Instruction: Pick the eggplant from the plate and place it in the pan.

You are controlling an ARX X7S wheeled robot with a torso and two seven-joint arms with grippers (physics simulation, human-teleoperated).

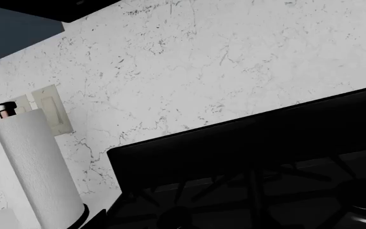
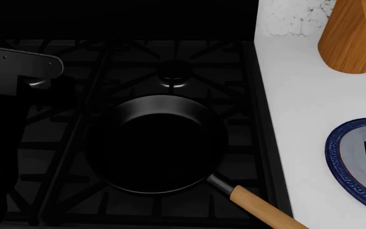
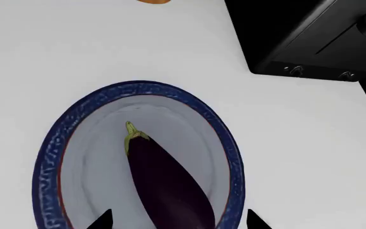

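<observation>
The head camera looks steeply down on the pan (image 2: 154,143) and plate (image 2: 335,157). The right wrist camera hovers close above that same plate (image 3: 49,148); the left wrist camera faces the backsplash (image 1: 234,62).

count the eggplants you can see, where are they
1. The eggplant lies on the plate on the white counter, seen in the right wrist view. The pan on the stove holds none. The head view cuts the plate off.

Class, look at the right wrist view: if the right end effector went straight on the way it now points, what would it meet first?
Most likely the eggplant, lying on the plate between the two open fingertips; depth is unclear.
</observation>
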